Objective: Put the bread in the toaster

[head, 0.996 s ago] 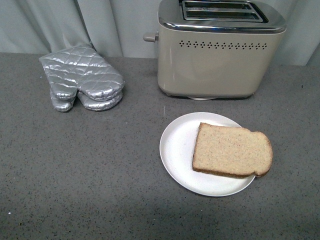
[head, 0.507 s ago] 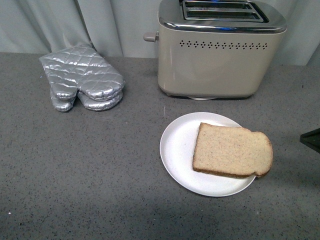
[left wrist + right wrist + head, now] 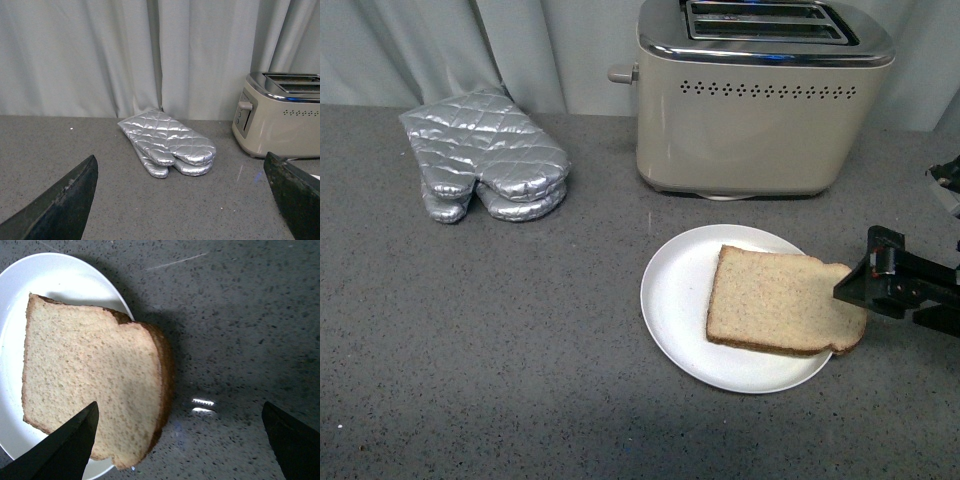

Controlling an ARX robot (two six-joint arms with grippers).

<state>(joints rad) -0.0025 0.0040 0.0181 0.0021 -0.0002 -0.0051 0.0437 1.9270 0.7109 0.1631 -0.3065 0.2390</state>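
Observation:
The bread (image 3: pixel 780 300) is a flat light-brown slice with a darker crust. It lies on a white plate (image 3: pixel 670 295), its rounded end hanging over the plate's right rim. The cream toaster (image 3: pixel 760 120) stands behind it with two empty slots in its chrome top. My right gripper (image 3: pixel 880 285) is open, low at the bread's rounded end. In the right wrist view one finger is over the slice (image 3: pixel 95 370) and the other over bare counter. My left gripper (image 3: pixel 185 200) is open and empty, out of the front view, facing the oven mitts.
A pair of silver quilted oven mitts (image 3: pixel 485 155) lies at the back left, also in the left wrist view (image 3: pixel 167 142). The counter (image 3: pixel 500 350) is dark speckled grey. A pale curtain (image 3: pixel 520 50) hangs behind everything.
My right gripper has come in from the right edge of the front view and now sits at the bread's rounded end. The bread, plate and toaster have not moved.

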